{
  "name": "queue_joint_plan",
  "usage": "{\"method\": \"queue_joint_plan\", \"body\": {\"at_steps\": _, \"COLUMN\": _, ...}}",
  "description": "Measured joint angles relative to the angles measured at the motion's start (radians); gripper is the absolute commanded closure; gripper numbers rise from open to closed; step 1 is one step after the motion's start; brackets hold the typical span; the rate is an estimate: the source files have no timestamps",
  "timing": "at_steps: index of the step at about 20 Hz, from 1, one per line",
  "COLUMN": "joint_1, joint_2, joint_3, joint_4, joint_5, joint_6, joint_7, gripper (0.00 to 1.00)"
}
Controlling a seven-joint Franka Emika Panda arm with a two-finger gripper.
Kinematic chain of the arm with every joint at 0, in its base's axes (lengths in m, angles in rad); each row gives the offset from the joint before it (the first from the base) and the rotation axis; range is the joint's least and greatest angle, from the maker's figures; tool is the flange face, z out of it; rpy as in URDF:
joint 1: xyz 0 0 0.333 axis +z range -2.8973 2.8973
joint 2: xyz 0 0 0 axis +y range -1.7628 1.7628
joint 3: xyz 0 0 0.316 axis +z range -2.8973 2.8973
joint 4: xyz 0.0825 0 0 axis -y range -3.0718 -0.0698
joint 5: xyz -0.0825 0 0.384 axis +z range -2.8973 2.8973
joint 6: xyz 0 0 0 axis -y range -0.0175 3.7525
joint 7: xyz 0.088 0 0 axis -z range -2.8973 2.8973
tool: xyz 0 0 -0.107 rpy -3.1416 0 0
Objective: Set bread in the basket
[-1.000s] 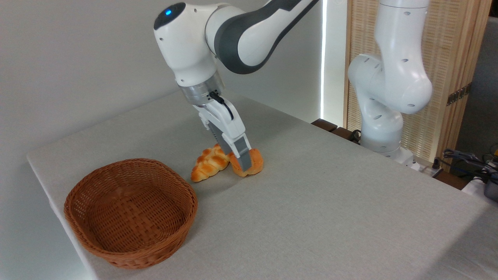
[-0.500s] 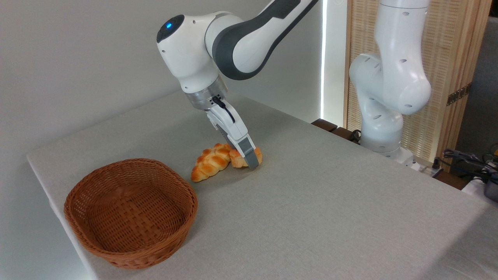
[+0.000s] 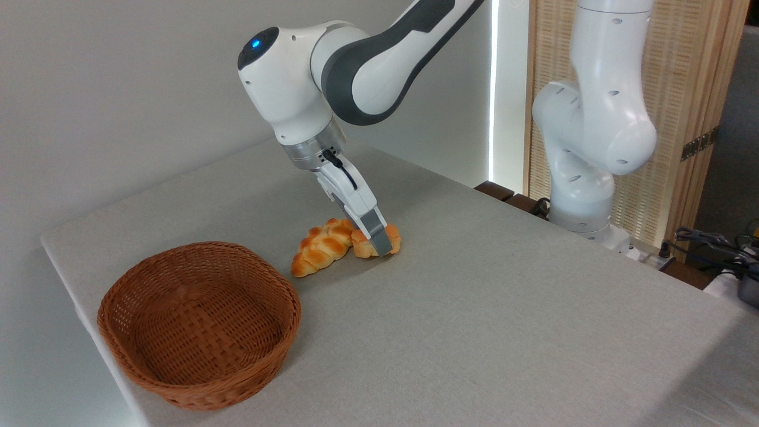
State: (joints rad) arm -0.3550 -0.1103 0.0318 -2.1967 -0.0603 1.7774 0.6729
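Nearest the camera, down-left of the jaws, the basket (image 3: 199, 323) sits right at the table's (image 3: 504, 332) front-left edge, its rim almost on the cloth border, with nothing inside. To the right of the jaws and toward the camera it's all bare grey cloth, so loads of room there. Between basket and jaws there's only 1 thing: the braided loaf (image 3: 321, 247), lying just left of the jaws and touching the bread (image 3: 375, 243), so it's sort of in the lane toward the basket. The gripper (image 3: 382, 242) comes down slanted from upper left, and the bread is right at its tip on the table, poking out on both sides of the near grey finger (image 3: 378, 232). Looks like the jaws are just starting to close around the bread, though the far finger is hidden behind it. Further back right, well clear of the jaws, stands the arm's white base column (image 3: 584, 148) past the table's far edge.
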Motion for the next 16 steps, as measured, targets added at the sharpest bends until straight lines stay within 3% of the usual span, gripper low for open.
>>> {"method": "queue_joint_plan", "body": {"at_steps": 6, "joint_1": 0.000, "joint_2": 0.000, "joint_3": 0.000, "joint_4": 0.005, "joint_5": 0.000, "joint_6": 0.000, "joint_7": 0.000, "gripper": 0.56}}
{"method": "queue_joint_plan", "body": {"at_steps": 16, "joint_1": 0.012, "joint_2": -0.005, "joint_3": 0.048, "joint_4": 0.136, "joint_5": 0.000, "joint_6": 0.003, "joint_7": 0.000, "gripper": 0.54}}
